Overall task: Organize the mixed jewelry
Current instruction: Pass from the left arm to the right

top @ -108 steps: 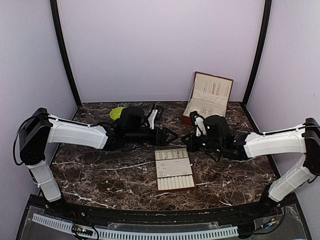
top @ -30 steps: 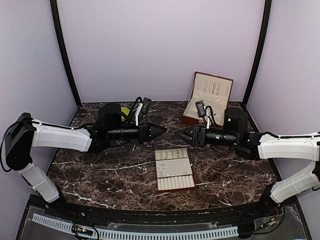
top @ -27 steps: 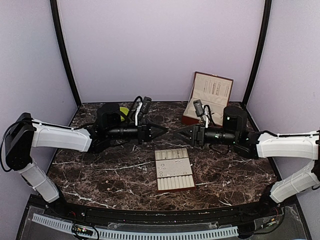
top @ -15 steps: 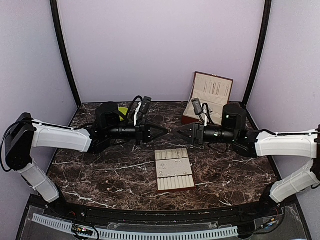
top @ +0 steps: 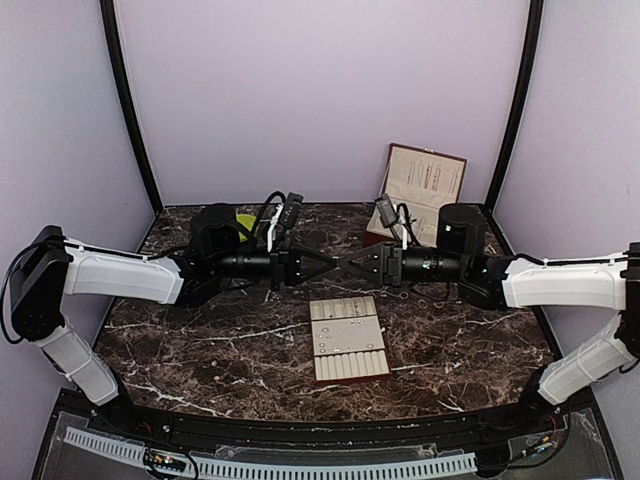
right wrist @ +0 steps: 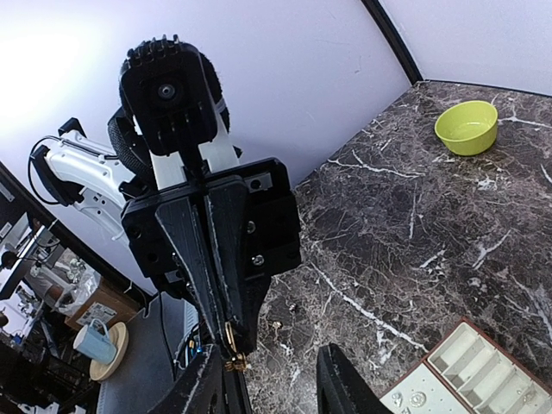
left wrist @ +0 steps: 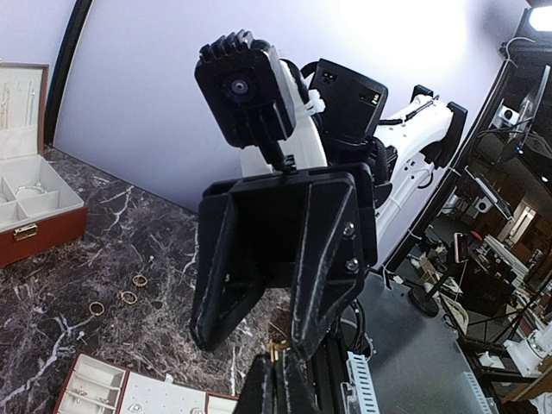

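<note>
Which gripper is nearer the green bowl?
Left. The left gripper, pinching a gold piece, sits front-right of the lime-green bowl; the right gripper faces it, farther right.

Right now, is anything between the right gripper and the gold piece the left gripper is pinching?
Nothing visible. The gold piece sits at the tip of the shut left gripper, in mid-air above the table. The open right gripper faces it tip to tip, one finger close beside it.

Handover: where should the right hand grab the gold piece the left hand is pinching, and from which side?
Grip the bit of gold piece protruding past the left hand's shut fingertips. Come head-on, tip to tip, with the right hand: only that end is exposed. It sits near one finger, so centre first.
</note>
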Tool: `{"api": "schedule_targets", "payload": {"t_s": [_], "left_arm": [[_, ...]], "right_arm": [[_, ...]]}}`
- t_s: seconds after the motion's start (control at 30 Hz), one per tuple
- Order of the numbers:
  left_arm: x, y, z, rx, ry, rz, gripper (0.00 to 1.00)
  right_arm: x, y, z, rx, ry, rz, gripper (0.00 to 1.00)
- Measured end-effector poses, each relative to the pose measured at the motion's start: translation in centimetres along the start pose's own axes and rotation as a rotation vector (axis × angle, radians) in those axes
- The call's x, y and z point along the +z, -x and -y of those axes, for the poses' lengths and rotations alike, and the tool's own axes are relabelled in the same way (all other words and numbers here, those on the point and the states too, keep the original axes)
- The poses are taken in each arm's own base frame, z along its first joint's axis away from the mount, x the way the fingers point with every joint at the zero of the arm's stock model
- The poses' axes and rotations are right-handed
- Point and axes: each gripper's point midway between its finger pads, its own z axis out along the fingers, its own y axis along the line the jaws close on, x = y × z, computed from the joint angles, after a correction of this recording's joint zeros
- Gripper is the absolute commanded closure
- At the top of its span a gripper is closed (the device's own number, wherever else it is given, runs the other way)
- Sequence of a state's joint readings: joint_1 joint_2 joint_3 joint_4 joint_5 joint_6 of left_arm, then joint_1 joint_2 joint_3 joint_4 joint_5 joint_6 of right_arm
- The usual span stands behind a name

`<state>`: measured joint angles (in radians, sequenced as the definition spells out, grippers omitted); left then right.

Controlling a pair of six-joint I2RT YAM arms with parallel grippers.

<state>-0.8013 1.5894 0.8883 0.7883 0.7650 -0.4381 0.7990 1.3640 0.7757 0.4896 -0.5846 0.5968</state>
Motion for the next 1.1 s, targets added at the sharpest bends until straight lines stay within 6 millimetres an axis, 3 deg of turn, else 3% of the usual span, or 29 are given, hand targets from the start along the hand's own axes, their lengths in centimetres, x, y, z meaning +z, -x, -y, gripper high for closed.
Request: {"api": "schedule_targets", "payload": {"t_s": [0.77, 1.1], "left_arm": [[0.08, -0.22, -0.09, -0.006, -0.004, -0.005, 1.0], [0.06, -0.2, -0.21, -0.007, 0.001, -0.003, 1.0]], "right_arm": [[0.39, -0.02, -0.91, 0.012, 0.048, -0.018, 0.89], [0.41, 0.15, -0.65, 0.014, 0.032, -0.008, 0.96]]}}
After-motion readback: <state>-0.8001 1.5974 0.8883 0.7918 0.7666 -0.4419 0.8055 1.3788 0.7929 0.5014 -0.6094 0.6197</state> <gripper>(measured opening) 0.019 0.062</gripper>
